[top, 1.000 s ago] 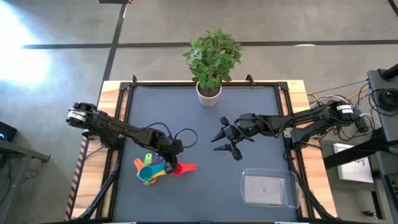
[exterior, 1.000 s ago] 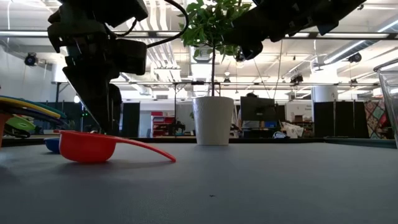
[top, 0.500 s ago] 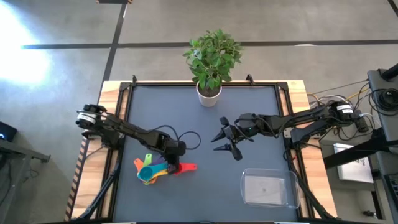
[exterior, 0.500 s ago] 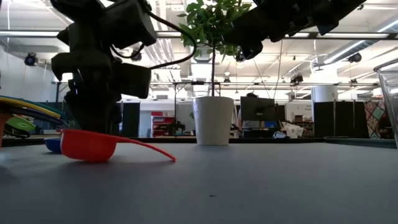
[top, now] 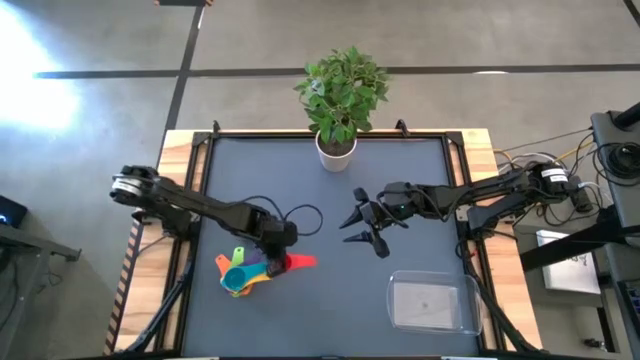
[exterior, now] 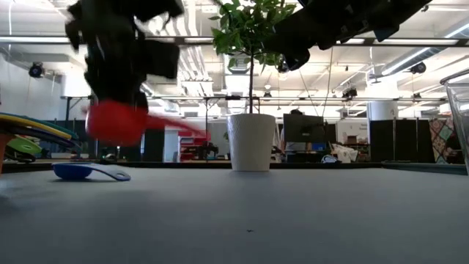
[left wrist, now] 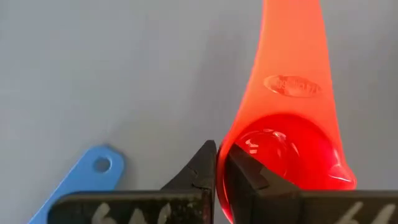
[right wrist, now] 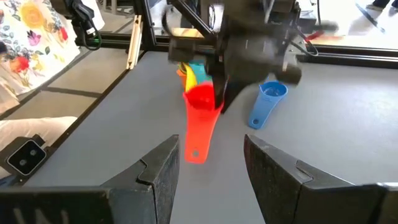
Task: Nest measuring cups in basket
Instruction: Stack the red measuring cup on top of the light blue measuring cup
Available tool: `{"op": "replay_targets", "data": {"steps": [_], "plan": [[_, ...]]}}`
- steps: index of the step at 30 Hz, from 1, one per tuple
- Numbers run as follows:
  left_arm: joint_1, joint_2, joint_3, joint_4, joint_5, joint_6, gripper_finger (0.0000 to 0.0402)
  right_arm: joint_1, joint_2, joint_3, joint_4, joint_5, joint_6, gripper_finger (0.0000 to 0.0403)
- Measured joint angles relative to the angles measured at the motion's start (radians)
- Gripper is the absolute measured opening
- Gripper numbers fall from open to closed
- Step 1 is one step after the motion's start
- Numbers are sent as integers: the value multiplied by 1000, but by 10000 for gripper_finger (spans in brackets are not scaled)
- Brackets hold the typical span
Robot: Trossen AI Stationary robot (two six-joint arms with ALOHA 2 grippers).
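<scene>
The red measuring cup (exterior: 117, 121) hangs above the table at the near left, with my left gripper (left wrist: 216, 169) shut on it. Its flat handle (top: 303, 262) points toward the table's right edge. Beneath it the blue cup (exterior: 82, 171) rests on its bowl on the table. Several more cups (top: 240, 272) lie in a colourful cluster just left of it. The clear basket (top: 430, 303) stands at the near right. My right gripper (top: 362, 228) hovers open above the table's middle, with nothing between its fingers. My left gripper pinches the red cup's bowl wall (left wrist: 225, 186) to one side of the handle, one finger (left wrist: 252, 180) inside the bowl and one (left wrist: 200, 174) outside. The fingers come steeply from above. The cup is lifted clear of the table, its handle sticking out away from the fingers.
A white pot (top: 337, 150) with a green plant stands at the far edge's middle. Open grey table surface lies between the cups and the basket. The right arm reaches in from the right edge above the table's centre.
My left gripper has dipped onto the red cup, shut on its bowl wall and risen with it. The cup, which lay on the table, now hangs clear above it. The blue cup has stayed on the table.
</scene>
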Motion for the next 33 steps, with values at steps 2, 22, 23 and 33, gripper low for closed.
{"op": "replay_targets", "data": {"steps": [2, 22, 23, 33], "plan": [[0, -48, 24, -55, -6, -9, 2, 0, 0, 0, -2, 0, 0, 167], [-371, -523, -203, -208, -166, -686, 0, 0, 0, -3, -6, 3, -6, 167], [-392, -525, -205, -219, -179, -708, 0, 0, 0, -3, -5, 3, -6, 167], [-548, -543, -232, -268, -323, -911, 0, 0, 0, -3, -5, 2, -14, 167]]}}
